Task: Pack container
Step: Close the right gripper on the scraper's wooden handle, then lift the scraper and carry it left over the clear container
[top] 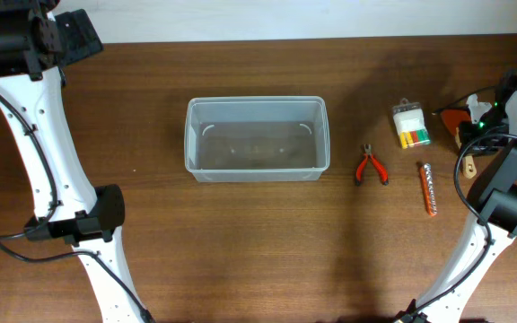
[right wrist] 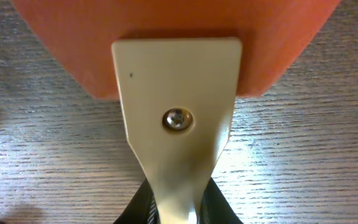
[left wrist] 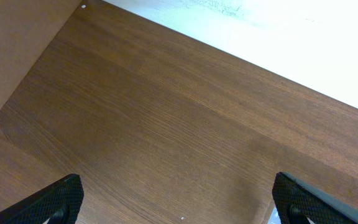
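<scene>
Looks like a robotics lab bench. Told by the white jointed left arm (top: 39,135) and right arm (top: 463,265), with black cables (top: 7,238) trailing, at a bare wooden table (top: 258,251) against a plain white wall (left wrist: 278,31). Told also by the staged layout: a clear tub (top: 257,100) mid-table, with pliers (top: 371,168), a bit set (top: 411,126) and a scraper (right wrist: 176,124) set out to one side.

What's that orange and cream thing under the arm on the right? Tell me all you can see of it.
It is a scraper: a wide orange blade, plastic-looking, fixed by one metal screw to a cream handle that narrows toward the arm. It lies flat on the wooden table, near its right side. The right pincer grips its narrow neck from both sides.
</scene>
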`<move>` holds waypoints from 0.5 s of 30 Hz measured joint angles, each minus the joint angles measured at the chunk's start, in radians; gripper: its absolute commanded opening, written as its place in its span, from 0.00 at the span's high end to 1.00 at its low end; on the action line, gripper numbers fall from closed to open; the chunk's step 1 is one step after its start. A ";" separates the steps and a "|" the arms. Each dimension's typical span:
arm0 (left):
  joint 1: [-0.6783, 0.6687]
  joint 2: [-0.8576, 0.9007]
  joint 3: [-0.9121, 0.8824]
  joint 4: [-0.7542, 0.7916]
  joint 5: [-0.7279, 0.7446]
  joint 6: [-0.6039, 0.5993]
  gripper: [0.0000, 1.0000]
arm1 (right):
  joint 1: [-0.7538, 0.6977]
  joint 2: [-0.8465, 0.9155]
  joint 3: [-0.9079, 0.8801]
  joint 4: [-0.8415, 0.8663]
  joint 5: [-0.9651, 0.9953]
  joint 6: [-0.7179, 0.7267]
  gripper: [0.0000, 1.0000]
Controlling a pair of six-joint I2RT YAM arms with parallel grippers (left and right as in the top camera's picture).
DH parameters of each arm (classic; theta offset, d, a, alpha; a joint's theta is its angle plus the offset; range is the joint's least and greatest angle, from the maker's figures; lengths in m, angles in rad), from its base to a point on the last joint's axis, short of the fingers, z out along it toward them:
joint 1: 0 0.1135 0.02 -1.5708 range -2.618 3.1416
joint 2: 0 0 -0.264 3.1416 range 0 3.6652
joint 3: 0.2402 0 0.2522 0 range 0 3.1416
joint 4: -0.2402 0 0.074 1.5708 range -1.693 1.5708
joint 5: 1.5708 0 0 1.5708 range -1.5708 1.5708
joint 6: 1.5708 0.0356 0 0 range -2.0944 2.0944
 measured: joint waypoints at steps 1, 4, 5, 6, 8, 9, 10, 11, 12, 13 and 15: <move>0.000 0.000 0.000 0.000 0.000 0.000 0.01 | 0.000 0.000 0.003 -0.003 0.000 0.001 0.87; 0.000 0.000 0.000 0.000 0.000 0.000 0.01 | 0.000 0.000 0.019 -0.018 0.000 0.001 0.87; 0.000 0.000 0.000 0.000 0.000 0.000 0.01 | 0.000 0.000 0.026 -0.023 0.000 0.001 0.87; 0.000 0.000 0.000 0.000 0.000 0.000 0.01 | 0.000 0.000 0.038 -0.027 0.000 0.006 0.87; 0.000 0.000 0.000 0.000 0.000 0.000 0.01 | 0.000 0.000 0.063 -0.042 0.000 0.014 0.87; 0.000 0.000 0.000 0.000 0.000 0.000 0.01 | 0.000 0.000 0.076 -0.056 0.000 0.016 0.87; 0.000 0.000 0.000 0.000 0.000 0.000 0.01 | 0.001 0.000 0.090 -0.067 0.000 0.016 0.87; 0.000 0.000 0.000 0.000 0.000 0.000 0.01 | 0.002 0.000 0.111 -0.081 0.000 0.017 0.88; 0.000 0.000 0.000 0.000 0.000 0.000 0.01 | 0.003 0.000 0.126 -0.089 0.000 0.018 0.87; 0.000 0.000 0.000 0.000 0.000 0.000 0.01 | 0.005 0.000 0.144 -0.095 0.000 0.019 0.88; 0.000 0.000 0.000 0.000 0.000 0.000 0.01 | 0.011 0.000 0.177 -0.102 0.000 0.020 0.88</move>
